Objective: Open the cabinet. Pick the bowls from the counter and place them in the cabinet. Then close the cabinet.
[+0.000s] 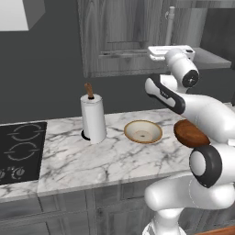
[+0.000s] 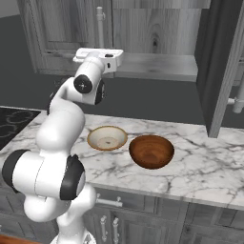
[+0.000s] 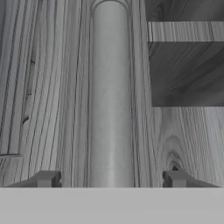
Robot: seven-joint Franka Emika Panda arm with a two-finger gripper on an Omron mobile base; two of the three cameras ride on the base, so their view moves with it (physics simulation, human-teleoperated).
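Grey wood, veined marble and glazed bowls

The cabinet (image 3: pixel 52 96) shows matt grey wood grain with knots; its bar handle (image 3: pixel 111 100) is smooth, satin silver metal. The bench (image 1: pixel 110 156) is polished white marble with grey veins. The cream bowl (image 2: pixel 107 138) looks matt with a tan rim, the reddish-brown bowl (image 2: pixel 151 151) glossy. The paper towel roll (image 1: pixel 93 118) is soft white paper on a wooden post.

Two bowls (image 2: pixel 128 145) side by side on the counter (image 2: pixel 205 167), below the cabinet (image 2: pixel 143 33).
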